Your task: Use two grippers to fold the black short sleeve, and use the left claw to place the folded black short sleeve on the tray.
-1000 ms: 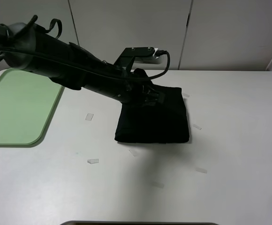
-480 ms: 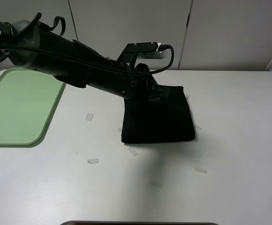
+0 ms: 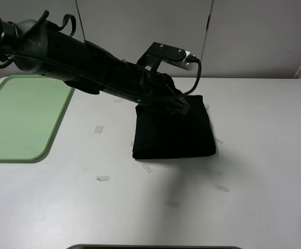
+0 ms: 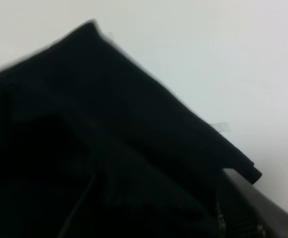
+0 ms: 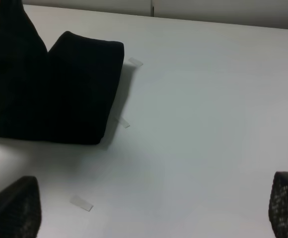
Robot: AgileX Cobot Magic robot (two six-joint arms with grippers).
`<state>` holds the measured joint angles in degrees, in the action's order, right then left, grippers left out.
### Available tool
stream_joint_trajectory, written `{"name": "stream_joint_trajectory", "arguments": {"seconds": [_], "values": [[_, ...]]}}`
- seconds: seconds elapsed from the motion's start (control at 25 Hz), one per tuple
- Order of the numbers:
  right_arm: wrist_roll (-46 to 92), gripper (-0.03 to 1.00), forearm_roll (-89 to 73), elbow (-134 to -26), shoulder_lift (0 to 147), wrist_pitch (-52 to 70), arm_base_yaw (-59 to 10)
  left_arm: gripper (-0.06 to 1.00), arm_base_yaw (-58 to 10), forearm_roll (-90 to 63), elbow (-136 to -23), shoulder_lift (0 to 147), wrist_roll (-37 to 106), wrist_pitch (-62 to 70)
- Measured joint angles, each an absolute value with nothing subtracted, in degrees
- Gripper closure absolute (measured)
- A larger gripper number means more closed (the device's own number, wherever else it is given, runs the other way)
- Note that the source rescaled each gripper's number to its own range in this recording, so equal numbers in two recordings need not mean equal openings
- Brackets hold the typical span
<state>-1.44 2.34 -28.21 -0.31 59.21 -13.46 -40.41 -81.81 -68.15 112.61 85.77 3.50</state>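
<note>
- The black short sleeve (image 3: 174,134) lay folded into a compact, nearly square bundle near the middle of the white table (image 3: 264,171), with no print visible on its upper face.
- The left claw (image 3: 179,105) was at the far edge of the bundle, high over the cloth; its arm reached in from the tray side.
- Whether the claw was released or gripping the cloth, I cannot tell: black on black hid the jaws in the high view, and the left wrist view was blurred and dark.
- The right gripper (image 5: 149,210) was wide open and held nothing; its two fingertips framed bare table, with the bundle well apart from them.
- The tray (image 3: 15,119) lay at the table's left edge, well apart from the bundle, with nothing in it.
- In my judgement, the coming move depends on this line: the tray lies to the left of the bundle, along the left arm's own direction, so the left claw is the nearer one.
</note>
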Motion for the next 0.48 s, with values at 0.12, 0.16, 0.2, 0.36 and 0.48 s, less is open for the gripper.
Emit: {"name": "stream_joint_trajectory", "arguments": {"seconds": [0.12,0.16,0.2,0.36,0.48], "values": [[-1.44,-0.03,2.34,-28.21,-0.31,59.21,-13.46,0.43,-41.51,-81.81,-71.08,115.06,96.51,5.45],[-1.44,-0.03,2.38,-28.21,-0.31,59.21,-13.46,0.43,-41.79,-81.81,-72.06,116.2,100.02,6.49],[-1.44,-0.03,2.38,-28.21,-0.31,59.21,-13.46,0.43,-42.11,-81.81,-73.3,117.16,102.52,7.32],[-1.44,-0.03,2.64,-28.21,-0.31,59.21,-13.46,0.43,-43.15,-81.81,-78.26,121.7,106.88,9.38],[-1.44,-0.03,2.87,-28.21,-0.31,59.21,-13.46,0.42,-43.71,-81.81,-81.32,124.62,107.27,9.64]]}}
